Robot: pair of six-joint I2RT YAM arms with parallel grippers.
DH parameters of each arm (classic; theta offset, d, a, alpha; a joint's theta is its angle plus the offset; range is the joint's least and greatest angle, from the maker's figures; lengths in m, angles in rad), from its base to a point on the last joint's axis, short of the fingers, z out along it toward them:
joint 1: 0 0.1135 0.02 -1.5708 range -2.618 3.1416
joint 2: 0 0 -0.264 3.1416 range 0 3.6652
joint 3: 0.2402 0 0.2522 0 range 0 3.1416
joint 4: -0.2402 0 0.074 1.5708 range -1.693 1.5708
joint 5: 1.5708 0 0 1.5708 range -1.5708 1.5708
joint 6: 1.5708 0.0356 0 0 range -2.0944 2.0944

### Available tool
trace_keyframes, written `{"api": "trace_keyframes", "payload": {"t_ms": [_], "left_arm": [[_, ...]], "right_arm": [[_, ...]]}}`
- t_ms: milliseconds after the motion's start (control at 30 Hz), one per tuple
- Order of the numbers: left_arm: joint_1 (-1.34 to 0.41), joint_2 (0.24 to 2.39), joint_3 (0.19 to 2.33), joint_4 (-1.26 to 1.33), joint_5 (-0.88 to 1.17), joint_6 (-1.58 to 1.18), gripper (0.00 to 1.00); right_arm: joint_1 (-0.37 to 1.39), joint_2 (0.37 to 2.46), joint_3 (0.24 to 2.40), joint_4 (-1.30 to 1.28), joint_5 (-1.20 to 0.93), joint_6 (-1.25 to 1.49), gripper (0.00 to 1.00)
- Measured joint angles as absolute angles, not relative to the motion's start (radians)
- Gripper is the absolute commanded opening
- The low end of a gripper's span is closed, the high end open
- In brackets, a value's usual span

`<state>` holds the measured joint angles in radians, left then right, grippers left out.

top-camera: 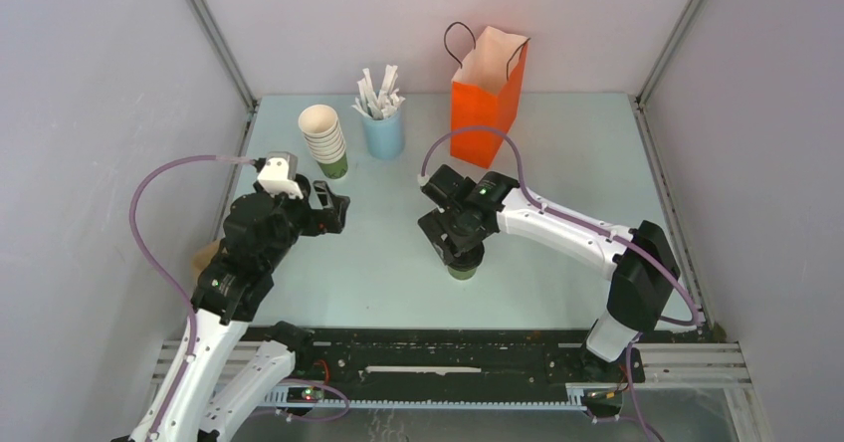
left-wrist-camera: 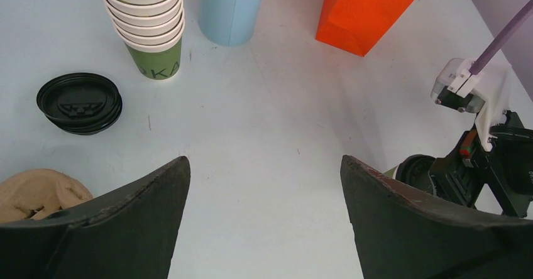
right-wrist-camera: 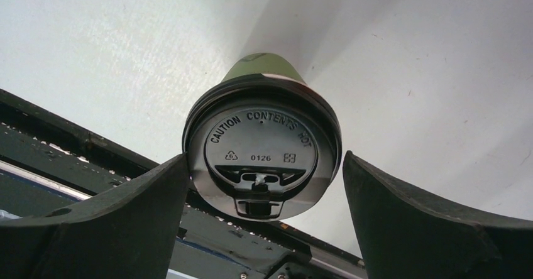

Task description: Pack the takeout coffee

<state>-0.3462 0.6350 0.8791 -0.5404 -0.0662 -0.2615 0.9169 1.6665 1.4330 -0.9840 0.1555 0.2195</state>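
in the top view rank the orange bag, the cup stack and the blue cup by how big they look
1. orange paper bag: clearly largest.
2. stack of cream-and-green cups: slightly taller than the next.
3. light blue cup, counted without its white sticks; with them the two look about alike, so that order is unsure.

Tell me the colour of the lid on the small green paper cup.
The round plastic lid is black; right wrist view.
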Motion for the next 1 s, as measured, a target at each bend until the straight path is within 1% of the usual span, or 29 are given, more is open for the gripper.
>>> {"api": "trace_keyframes", "payload": {"t_ms": [200,433,467,567,667,733,800,900,1000], "left_arm": [[-0.346,0.638,0.879,-0.54,-0.039,-0.263,1.0],[-0.346,0.674,0.868,-0.505,0.091,-0.337,1.0],[-0.346,0.676,0.853,-0.482,0.121,-0.361,0.98],[-0.347,0.681,0.784,-0.407,0.21,-0.451,0.89],[-0.353,0.699,0.672,-0.278,0.301,-0.586,0.77],[-0.375,0.727,0.601,-0.181,0.34,-0.675,0.69],[-0.421,0.787,0.548,-0.077,0.365,-0.765,0.58],[-0.49,0.894,0.516,0.044,0.383,-0.855,0.51],[-0.525,0.982,0.49,0.168,0.4,-0.935,0.48]], "right_arm": [[0.918,1.663,1.433,-0.98,0.155,0.218,1.0],[0.916,1.614,1.433,-0.982,0.151,0.218,1.0],[0.916,1.601,1.433,-0.983,0.149,0.218,1.0],[0.902,1.544,1.433,-0.985,0.12,0.218,0.98],[0.837,1.434,1.392,-0.95,0.031,0.221,0.91],[0.743,1.337,1.32,-0.897,-0.082,0.226,0.86],[0.607,1.238,1.211,-0.818,-0.239,0.242,0.81],[0.435,1.17,1.049,-0.682,-0.451,0.284,0.77],[0.305,1.159,0.874,-0.512,-0.644,0.368,0.71]]}}
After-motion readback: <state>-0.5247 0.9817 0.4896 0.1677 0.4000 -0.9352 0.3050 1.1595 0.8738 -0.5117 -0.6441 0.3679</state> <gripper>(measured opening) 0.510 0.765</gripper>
